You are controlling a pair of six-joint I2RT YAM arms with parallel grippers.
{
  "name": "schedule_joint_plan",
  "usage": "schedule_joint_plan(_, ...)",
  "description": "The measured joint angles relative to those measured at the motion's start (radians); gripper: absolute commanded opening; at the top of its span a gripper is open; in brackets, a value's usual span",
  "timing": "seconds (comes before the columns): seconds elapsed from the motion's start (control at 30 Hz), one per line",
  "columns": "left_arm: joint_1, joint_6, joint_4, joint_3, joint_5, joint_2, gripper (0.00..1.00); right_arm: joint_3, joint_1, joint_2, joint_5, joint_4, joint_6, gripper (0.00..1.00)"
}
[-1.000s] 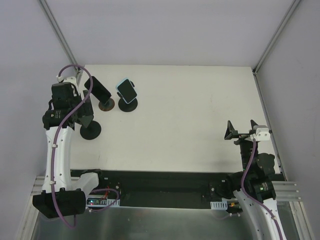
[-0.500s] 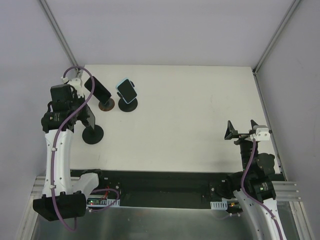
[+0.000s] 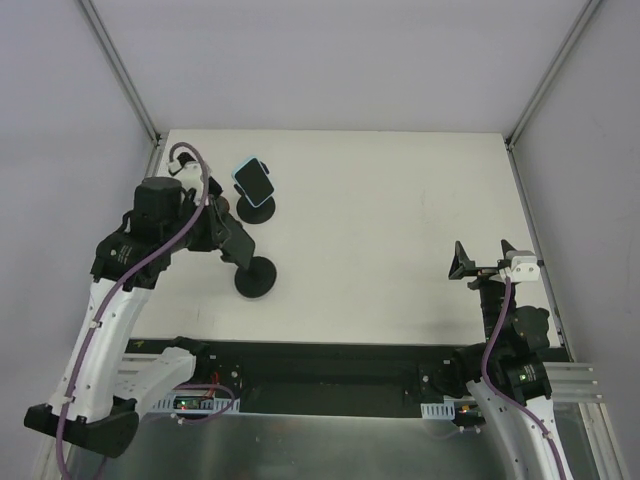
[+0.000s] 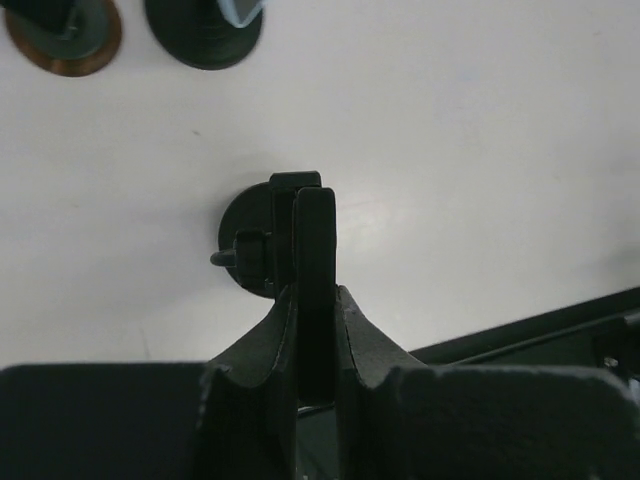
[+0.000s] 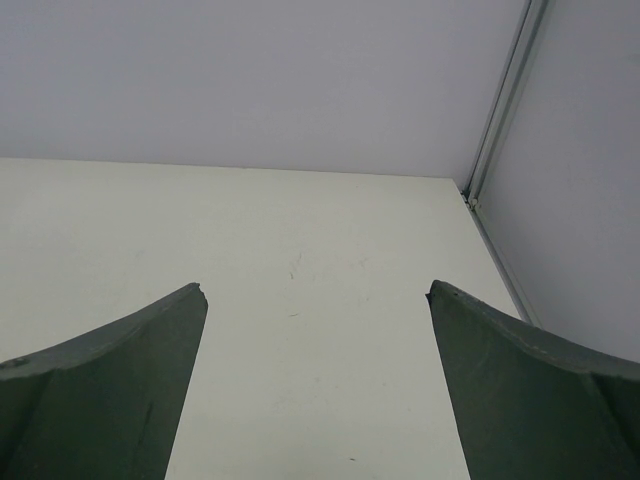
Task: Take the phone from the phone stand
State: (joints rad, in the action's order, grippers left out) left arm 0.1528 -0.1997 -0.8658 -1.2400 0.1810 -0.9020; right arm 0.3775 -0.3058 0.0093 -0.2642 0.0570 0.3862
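My left gripper [image 3: 232, 248] is shut on the thin edge of a black phone [image 4: 314, 250]. The phone still stands against the cradle of its black phone stand [image 4: 248, 250], whose round base [image 3: 256, 279] shows just beyond the fingertips in the top view. In the left wrist view the two fingers [image 4: 368, 340] press both faces of the phone. My right gripper [image 3: 485, 262] hangs open at the right side of the table, with nothing between its fingers [image 5: 120, 360].
A second phone in a light-blue case [image 3: 254, 179] sits on another black stand [image 3: 257, 209] at the back left. A brown-based stand [image 4: 62, 35] is beside it, mostly hidden under my left arm in the top view. The table's near edge [image 4: 560, 320] lies close by.
The left gripper closed on the black phone, then swung right and toward the near edge. Phone and stand moved with it. The right arm stayed still.
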Motion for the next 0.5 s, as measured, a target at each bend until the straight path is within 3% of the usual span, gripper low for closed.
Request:
schedule_joint_plan(0.23, 0.449, -0.204, 0.034, -0.071, -0.267, -0.151, 0.00, 0.000, 0.000, 0.000, 0.010, 0.000, 0.000, 0.96)
schedule_joint_plan(0.37, 0.640, -0.284, 0.046, -0.163, -0.465, -0.315, 0.00, 0.000, 0.000, 0.000, 0.023, -0.001, -0.001, 0.96)
schedule_joint_plan(0.5, 0.745, -0.329, 0.055, -0.266, -0.627, -0.471, 0.00, 0.000, 0.000, 0.000, 0.039, 0.000, -0.001, 0.96)
